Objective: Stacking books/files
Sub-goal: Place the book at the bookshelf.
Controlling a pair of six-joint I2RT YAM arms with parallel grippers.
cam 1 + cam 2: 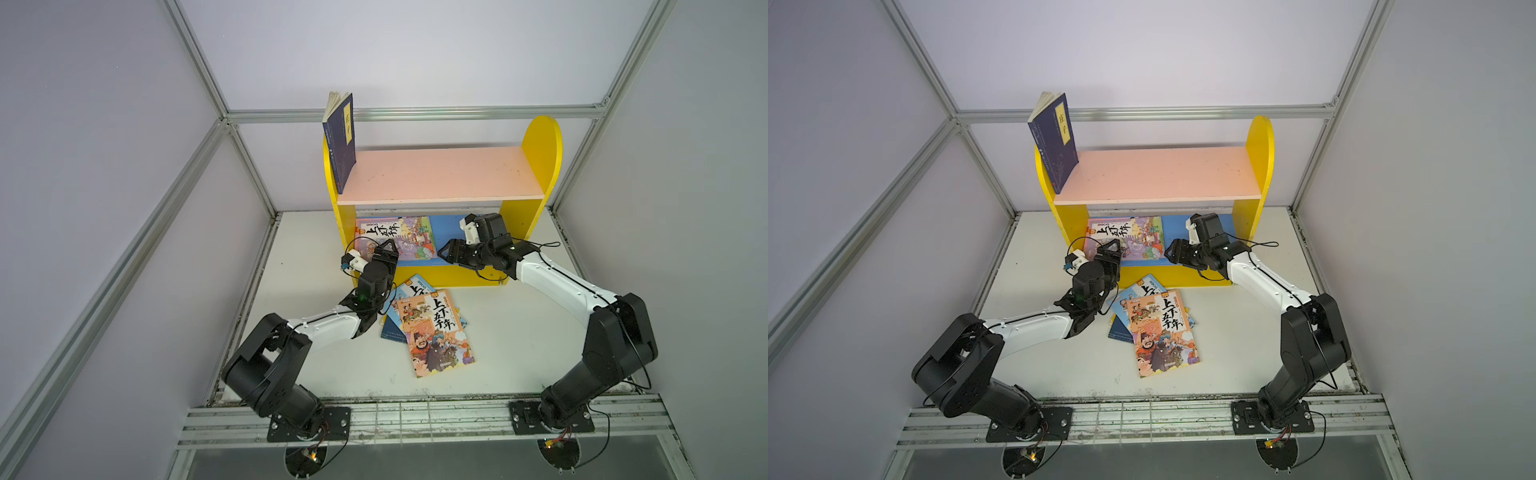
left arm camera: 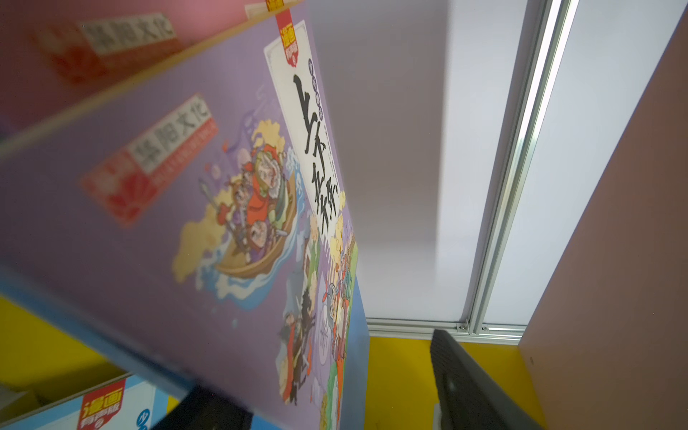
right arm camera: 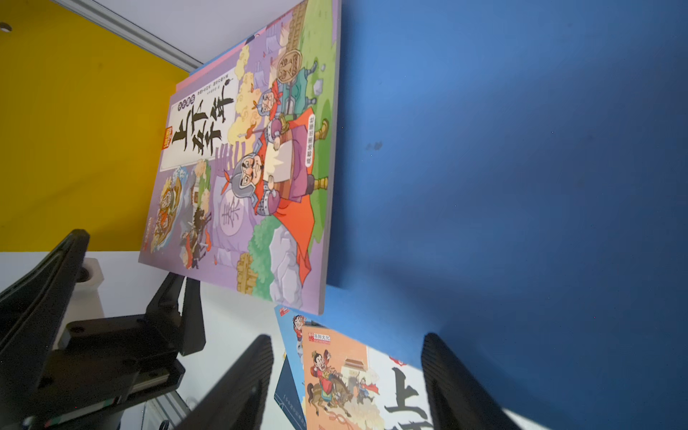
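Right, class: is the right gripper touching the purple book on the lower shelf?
Apart. The right wrist view shows the right gripper open, its fingertips short of the purple book, a clear gap between.

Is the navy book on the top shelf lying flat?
No, the navy book stands upright at the end of the pink top shelf.

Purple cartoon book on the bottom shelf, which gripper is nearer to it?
Left. The left gripper is at the front corner of the purple cartoon book; the right gripper stands off its opposite side, over blue shelf floor.
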